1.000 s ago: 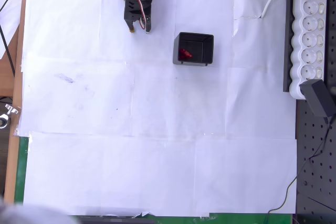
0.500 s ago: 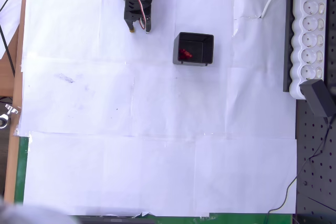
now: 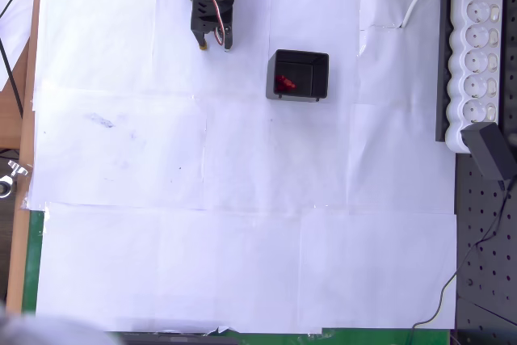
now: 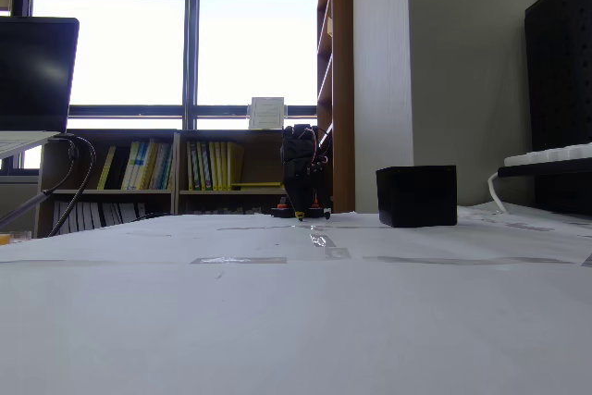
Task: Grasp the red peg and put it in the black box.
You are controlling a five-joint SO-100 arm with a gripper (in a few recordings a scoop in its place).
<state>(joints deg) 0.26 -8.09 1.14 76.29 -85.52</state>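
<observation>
Overhead view, left to right. Black two-finger gripper (image 3: 215,42) on the black servo arm sits at about 11 o'clock of the white paper-covered table (image 3: 242,199), fingertips pointing toward 6 o'clock, with a narrow gap between the tips and nothing in it: jaws slightly parted, empty. In the low fixed view the same gripper (image 4: 303,215) hangs tip-down close to the paper. Next, at roughly 4 o'clock from the gripper and near it but apart, the small square black plastic box (image 3: 298,75) with thick dark-grey walls; the tiny dark-red peg (image 3: 283,82) lies inside it, at the 9 o'clock side of the floor. From the side the box (image 4: 416,195) is an opaque black block, its contents hidden. Judgement: peg looks light, rigid, smooth, prone to roll or squirt from a pinch; best held across its middle, fingers squarely opposed. It lies in the box already, so the task reads as done. Far edge at 3 o'clock: long white plastic power strip (image 3: 475,54).
</observation>
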